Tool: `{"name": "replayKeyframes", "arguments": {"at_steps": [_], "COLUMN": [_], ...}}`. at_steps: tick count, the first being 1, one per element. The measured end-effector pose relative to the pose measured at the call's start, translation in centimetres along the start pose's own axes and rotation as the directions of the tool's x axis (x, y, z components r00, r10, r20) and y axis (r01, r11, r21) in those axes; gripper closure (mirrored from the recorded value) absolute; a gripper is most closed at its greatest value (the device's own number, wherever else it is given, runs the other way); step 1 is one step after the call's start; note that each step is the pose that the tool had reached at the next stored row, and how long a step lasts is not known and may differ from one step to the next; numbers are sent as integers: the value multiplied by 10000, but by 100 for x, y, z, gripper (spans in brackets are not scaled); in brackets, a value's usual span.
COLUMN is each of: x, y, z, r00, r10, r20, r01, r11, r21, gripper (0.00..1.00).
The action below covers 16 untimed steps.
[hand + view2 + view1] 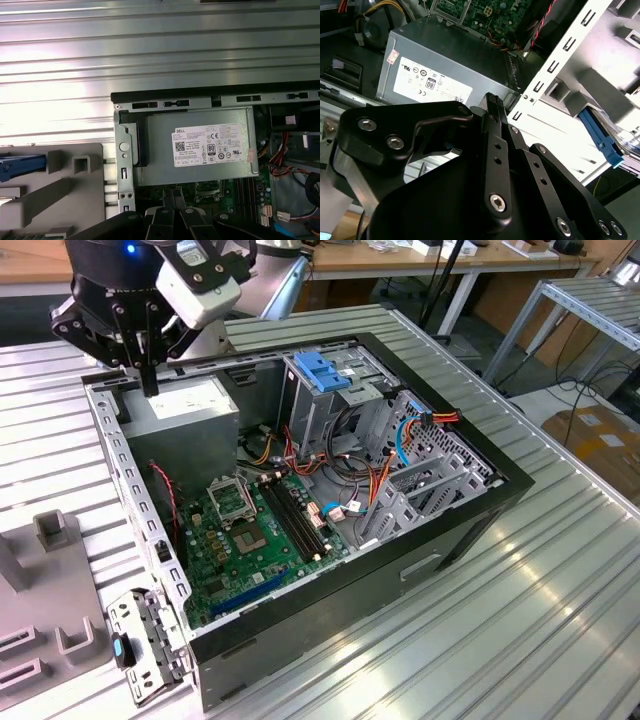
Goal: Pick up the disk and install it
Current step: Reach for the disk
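On the exterior view's left, your grey moulded holder (60,625) sat on the ribbed aluminium worktop (480,640). In the first wrist view the disk (20,165) lay in that holder, outside the case, its bright blue rail showing. Your black pincer (149,380) hung pinched together, gripping nothing, above the boxy grey power supply (185,410). The open black case (400,570) held that supply, a green motherboard (250,530) and a metal drive cage (300,410).

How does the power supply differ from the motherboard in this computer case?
The power supply is a grey metal box with a white label; the motherboard is a flat green board. The power supply rises tall; the motherboard lies low. Both sit inside the case.
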<state>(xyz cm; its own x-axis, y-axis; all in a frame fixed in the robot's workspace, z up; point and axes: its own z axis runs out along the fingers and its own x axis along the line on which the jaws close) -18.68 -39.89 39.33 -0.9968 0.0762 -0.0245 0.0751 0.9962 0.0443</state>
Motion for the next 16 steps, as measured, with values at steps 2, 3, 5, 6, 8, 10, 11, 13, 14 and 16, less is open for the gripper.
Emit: {"name": "replayKeyframes", "arguments": {"at_steps": [2,3,5,6,8,10,11,13,14,16], "x": [36,47,70,84,113,135,145,171,181,214], "y": [-3,-4,-5,-6,-8,-10,-11,-13,-13,-16], "z": [-1,-1,-2,-2,-2,-3,-3,-4,-4,-4], "r00": [10000,10000,10000,10000,10000,10000,10000,10000,10000,10000], "r10": [0,0,0,-1,-1,0,0,0,0,1], "r20": [0,0,0,0,0,0,0,-2,-2,-2], "r01": [0,0,0,1,1,0,0,0,0,-1], "r11": [10000,10000,10000,10000,10000,10000,10000,10000,10000,10000], "r21": [-1,-1,0,-1,0,-1,0,1,0,0], "gripper": [89,89,89,89,89,89,89,89,89,89]}}
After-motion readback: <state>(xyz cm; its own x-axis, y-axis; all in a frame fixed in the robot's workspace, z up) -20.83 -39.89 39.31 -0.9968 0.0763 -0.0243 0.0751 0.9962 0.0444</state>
